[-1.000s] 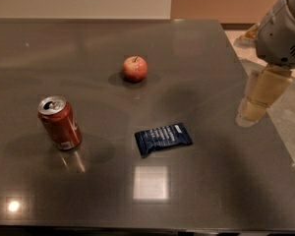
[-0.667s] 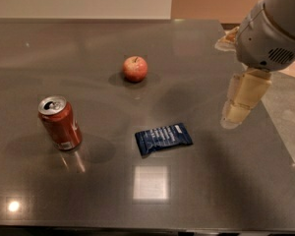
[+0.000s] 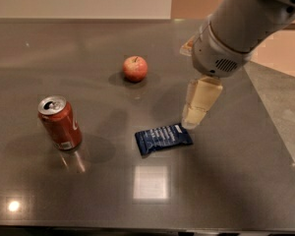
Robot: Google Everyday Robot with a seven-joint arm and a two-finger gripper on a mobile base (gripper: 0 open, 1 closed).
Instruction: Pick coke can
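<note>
Nearest me the coke can [image 3: 59, 124] stands upright at left, well apart from the blue snack packet [image 3: 163, 138]. My gripper [image 3: 194, 116] hangs by the packet's right end, wide open. Approach step, I judge: next, swing left toward the can, clear of the apple [image 3: 135, 68] beyond.

**Gripper [image 3: 191, 122] beside the packet, coke can [image 3: 60, 124] well apart**

The coke can stands upright on the dark surface [image 3: 226, 181], at 9 o'clock from the flat blue snack packet [image 3: 163, 138]. The apple [image 3: 135, 68] sits at the packet's 11 o'clock. The gripper points down from the grey arm [image 3: 241, 23], just beside the packet at its 1 o'clock.
</note>
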